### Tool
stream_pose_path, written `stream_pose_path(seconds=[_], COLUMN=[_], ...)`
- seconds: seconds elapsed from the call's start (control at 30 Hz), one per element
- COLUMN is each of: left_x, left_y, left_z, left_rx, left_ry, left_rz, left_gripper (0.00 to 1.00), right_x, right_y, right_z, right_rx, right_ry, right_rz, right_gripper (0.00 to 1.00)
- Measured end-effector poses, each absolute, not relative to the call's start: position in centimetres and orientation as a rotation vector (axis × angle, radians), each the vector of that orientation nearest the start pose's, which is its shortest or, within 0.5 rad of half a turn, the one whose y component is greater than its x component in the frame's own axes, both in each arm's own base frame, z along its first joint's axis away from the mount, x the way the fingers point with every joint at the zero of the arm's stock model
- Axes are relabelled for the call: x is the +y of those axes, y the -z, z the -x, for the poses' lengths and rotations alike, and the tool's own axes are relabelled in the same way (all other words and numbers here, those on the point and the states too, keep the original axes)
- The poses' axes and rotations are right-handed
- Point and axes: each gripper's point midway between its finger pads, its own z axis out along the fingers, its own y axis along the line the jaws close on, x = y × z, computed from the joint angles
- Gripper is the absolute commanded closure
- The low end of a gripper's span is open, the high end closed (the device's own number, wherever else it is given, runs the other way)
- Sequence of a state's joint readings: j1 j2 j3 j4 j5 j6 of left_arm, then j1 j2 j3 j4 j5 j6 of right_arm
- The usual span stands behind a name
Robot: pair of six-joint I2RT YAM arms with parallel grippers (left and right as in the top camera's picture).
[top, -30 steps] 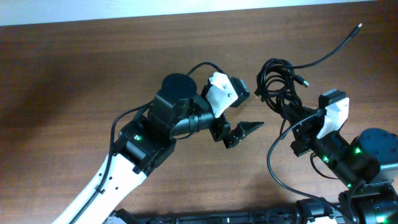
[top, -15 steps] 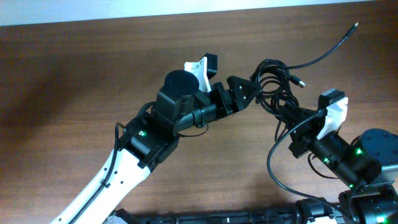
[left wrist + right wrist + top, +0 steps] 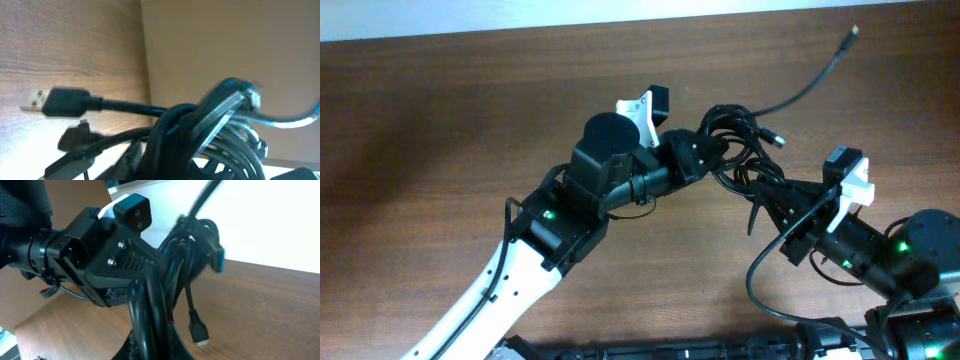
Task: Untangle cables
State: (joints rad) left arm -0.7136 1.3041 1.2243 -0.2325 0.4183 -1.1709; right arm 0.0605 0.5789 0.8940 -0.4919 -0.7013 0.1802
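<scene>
Dark wooden table, pale backdrop; left gripper and right gripper, the left one's jaws closing on the cables.

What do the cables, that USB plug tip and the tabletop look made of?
The cables: black rubbery or plastic jacket, slightly glossy, going by highlights along the loops. USB plug tip: bare metal, silvery and shiny. Tabletop: brown wood grain, smooth with a soft sheen; solid wood or laminate, I cannot tell.
</scene>
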Motion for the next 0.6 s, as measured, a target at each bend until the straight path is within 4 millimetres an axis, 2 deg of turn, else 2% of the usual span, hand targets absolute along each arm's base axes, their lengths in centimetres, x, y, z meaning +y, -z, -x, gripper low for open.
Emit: stream_pose_path(seconds=[0.03,0.13,0.2,0.27,0.3,0.37,0.4,0.43,0.53,0.6], left_x=[-32.76,-32.77,-32.74,-32.71,-32.67,-32.68,-32.70,-32.69,-32.52,-32.48], left_y=[-33.91,-33.98,-33.96,-33.94,-33.95,-33.92,-33.92,-33.93,-33.66,-33.60], left_z=[-27.14,-27.17,-27.23,-27.32,-27.37,-27.42,-27.45,-27.50,-27.86,-27.96], left_rx=[2.220,2.216,2.215,2.213,2.209,2.203,2.194,2.185,2.158,2.130], left_ry=[1.580,1.581,1.577,1.572,1.566,1.550,1.534,1.518,1.437,1.380], left_rz=[0.165,0.164,0.166,0.168,0.165,0.146,0.120,0.091,-0.003,-0.093], left_gripper=[1.00,1.00,1.00,1.00,1.00,1.00,1.00,1.00,1.00,1.00], right_x=[12.37,12.35,12.35,12.37,12.38,12.42,12.46,12.55,12.55,12.55], right_y=[-35.47,-35.41,-35.36,-35.29,-35.24,-35.08,-35.04,-35.01,-35.01,-34.73], right_z=[-20.85,-20.86,-20.85,-20.82,-20.80,-20.73,-20.68,-20.59,-20.56,-20.50], right_rx=[1.721,1.724,1.727,1.729,1.732,1.739,1.740,1.742,1.741,1.754], right_ry=[-0.785,-0.785,-0.787,-0.787,-0.789,-0.794,-0.797,-0.804,-0.803,-0.805], right_rz=[0.416,0.414,0.412,0.414,0.413,0.414,0.417,0.420,0.423,0.420], right_gripper=[0.96,0.96,0.88,0.88,0.84,0.69,0.55,0.47,0.35,0.32])
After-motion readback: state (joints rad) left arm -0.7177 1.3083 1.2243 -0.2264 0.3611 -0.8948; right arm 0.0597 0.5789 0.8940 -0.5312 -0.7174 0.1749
